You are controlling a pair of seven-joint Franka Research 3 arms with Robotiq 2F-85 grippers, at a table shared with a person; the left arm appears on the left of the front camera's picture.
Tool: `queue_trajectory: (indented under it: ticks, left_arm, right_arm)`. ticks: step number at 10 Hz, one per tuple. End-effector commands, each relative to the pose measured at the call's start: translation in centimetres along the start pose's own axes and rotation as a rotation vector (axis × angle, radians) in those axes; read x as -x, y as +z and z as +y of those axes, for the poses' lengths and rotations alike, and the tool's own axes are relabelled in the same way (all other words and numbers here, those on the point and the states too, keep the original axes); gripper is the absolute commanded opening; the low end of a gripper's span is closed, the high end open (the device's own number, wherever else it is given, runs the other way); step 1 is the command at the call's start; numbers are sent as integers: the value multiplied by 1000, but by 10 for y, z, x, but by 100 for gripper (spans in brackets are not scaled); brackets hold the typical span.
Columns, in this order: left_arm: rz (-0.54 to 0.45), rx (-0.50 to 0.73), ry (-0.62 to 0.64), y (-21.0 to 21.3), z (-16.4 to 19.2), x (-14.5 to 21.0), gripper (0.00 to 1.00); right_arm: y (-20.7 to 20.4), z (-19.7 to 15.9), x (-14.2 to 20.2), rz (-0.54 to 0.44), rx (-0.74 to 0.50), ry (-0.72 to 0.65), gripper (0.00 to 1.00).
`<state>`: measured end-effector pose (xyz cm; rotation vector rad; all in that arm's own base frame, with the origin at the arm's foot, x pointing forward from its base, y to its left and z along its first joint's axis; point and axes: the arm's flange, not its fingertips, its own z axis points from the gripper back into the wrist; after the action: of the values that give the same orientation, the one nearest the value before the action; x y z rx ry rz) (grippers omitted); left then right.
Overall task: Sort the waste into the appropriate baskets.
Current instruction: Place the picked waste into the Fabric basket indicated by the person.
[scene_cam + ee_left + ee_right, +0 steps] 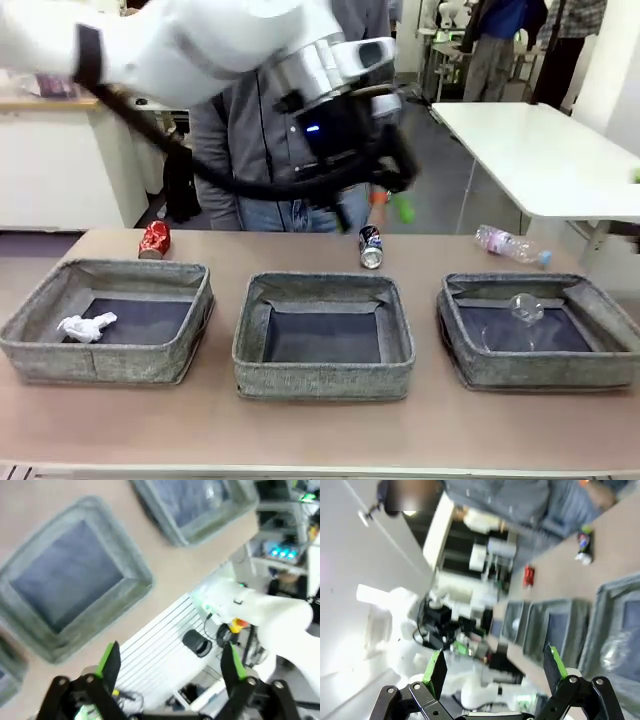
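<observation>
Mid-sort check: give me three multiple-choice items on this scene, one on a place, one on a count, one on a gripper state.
1. The crumpled paper wad lies in: A the left basket; B the middle basket; C outside any basket.
2. Soda cans outside the baskets: A one; B two; C three.
3. The left gripper has its jaws: A shut on a can; B open and empty; C shut on the cup.
Answers: A, it rests on that basket's floor; B, the red can and the dark blue can sit behind the baskets; B, the jaws stand apart with nothing between.
</observation>
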<state>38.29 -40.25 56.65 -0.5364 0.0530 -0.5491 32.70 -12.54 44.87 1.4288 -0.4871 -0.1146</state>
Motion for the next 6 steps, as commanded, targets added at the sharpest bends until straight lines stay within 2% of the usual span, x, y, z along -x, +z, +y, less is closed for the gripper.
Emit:
queue_trajectory:
  ticks: [1, 2, 3, 4, 5, 6]
  left_arm:
    - [-106, 106, 104, 19, 61, 63, 100]
    - [-146, 216, 123, 30, 91, 80, 100]
    - [-141, 294, 197, 40, 117, 96, 100]
    - [-183, 362, 217, 49, 134, 114, 100]
    - [-255, 452, 229, 57, 151, 134, 100]
    - [-302, 550, 237, 62, 168, 152, 100]
  right_arm:
    - [-71, 11, -24, 197, 38, -43, 100]
    - [-115, 13, -20, 254, 42, -62, 100]
    - [-155, 15, -11, 300, 19, -68, 100]
    - [-190, 15, 5, 316, 1, -95, 100]
    - [-222, 15, 22, 312, -30, -168, 100]
    - [-239, 16, 29, 254, -30, -220, 100]
